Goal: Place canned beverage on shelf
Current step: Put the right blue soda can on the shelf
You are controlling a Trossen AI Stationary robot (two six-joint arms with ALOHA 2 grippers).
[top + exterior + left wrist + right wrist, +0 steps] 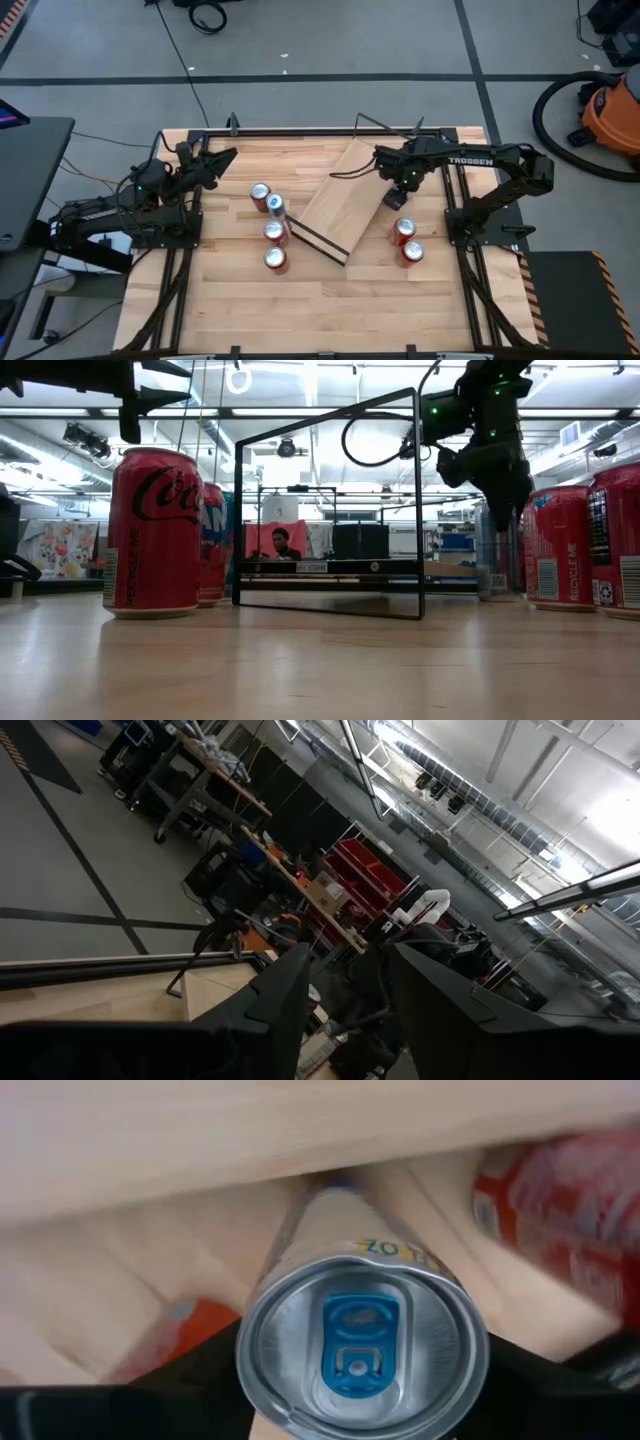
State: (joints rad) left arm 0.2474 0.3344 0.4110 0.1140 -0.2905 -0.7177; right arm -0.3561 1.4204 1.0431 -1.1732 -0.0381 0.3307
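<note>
The shelf (335, 205), a light-wood board with a dark end edge and a black wire frame (415, 500), lies slantwise mid-table. My right gripper (395, 195) is just right of the board, shut on a silver can with a blue tab (360, 1345). Several cans (275, 232) stand left of the shelf and two red cans (408, 242) stand to its right. My left gripper (225, 158) hangs open and empty at the far left, above the table; its two fingers stand apart in the left wrist view (350, 990). My right gripper pinches the silver can between its two fingers, one on each side of the can's upper wall (262, 1342), just under the rim. The fingers (215, 1370) come from above, pointing down. The can stands upright; whether its base is off the table I cannot tell.
The two red cans (560, 1210) are close to the held can, on the side away from the shelf. A big red cola can (155, 530) stands nearest the low camera. Black rails (470, 270) run along the table's left and right sides. Bare wood lies toward the near edge.
</note>
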